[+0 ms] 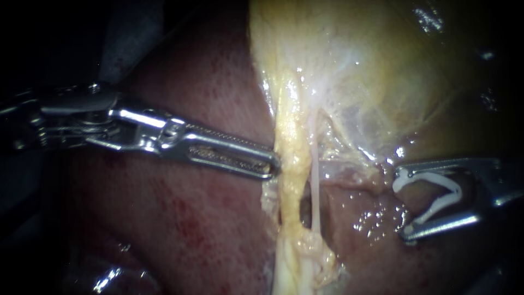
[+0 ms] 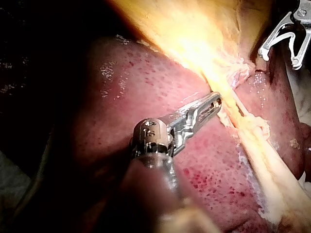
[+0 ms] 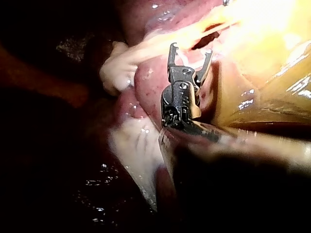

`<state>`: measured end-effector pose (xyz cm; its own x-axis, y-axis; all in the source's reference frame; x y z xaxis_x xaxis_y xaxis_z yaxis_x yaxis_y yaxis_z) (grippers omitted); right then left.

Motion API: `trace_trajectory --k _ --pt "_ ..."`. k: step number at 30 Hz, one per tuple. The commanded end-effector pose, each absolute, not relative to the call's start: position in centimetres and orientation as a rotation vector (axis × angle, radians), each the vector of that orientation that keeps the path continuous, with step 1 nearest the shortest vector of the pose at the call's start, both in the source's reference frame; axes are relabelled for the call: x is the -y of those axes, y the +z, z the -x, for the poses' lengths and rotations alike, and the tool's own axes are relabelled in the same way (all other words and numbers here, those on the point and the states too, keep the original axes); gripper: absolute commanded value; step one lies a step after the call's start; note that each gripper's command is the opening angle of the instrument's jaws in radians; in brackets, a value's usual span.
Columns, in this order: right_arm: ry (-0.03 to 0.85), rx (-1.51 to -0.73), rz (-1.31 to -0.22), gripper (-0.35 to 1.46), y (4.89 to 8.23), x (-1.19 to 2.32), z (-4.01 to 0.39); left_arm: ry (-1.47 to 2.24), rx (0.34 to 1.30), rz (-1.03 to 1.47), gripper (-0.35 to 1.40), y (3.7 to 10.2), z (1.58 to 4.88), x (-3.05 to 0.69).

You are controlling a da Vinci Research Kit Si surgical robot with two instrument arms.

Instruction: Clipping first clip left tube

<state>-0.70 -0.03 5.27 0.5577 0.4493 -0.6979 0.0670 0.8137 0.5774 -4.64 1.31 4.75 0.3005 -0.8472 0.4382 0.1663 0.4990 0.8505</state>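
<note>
Below the yellow gallbladder (image 1: 371, 65) hang two strands: a thick yellow left tube (image 1: 289, 164) and a thin pale right tube (image 1: 315, 186). My left instrument (image 1: 273, 165) reaches in over the liver (image 1: 180, 218). Its long toothed jaws lie together, with their tip pinching the left edge of the yellow tube; the left wrist view shows that tip (image 2: 217, 100) against the same strand (image 2: 252, 133). My right instrument (image 1: 403, 205) stands to the right of both tubes, clear of them. A white clip (image 1: 453, 188) is seated between its wide-spread jaws. In the right wrist view those jaws (image 3: 191, 48) point at the pale strand (image 3: 160, 41).
Dark red liver surrounds the tubes, wet and glistening to the right (image 1: 371, 218). A small window (image 1: 304, 205) shows between the two tubes. The right instrument's forked tip (image 2: 278, 54) also appears in the left wrist view, beyond the yellow strand.
</note>
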Motion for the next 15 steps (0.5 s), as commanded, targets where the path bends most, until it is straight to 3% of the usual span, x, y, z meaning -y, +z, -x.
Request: trace_trajectory --k 1,15 --pt "0.244 -0.965 -0.599 0.59 5.27 0.04 0.70 -0.774 1.052 -0.789 -0.35 4.75 4.64 -1.31" --pt "0.293 -0.951 -0.618 0.59 5.24 0.07 0.51 -0.783 1.045 -0.813 -0.35 4.67 4.43 -1.25"
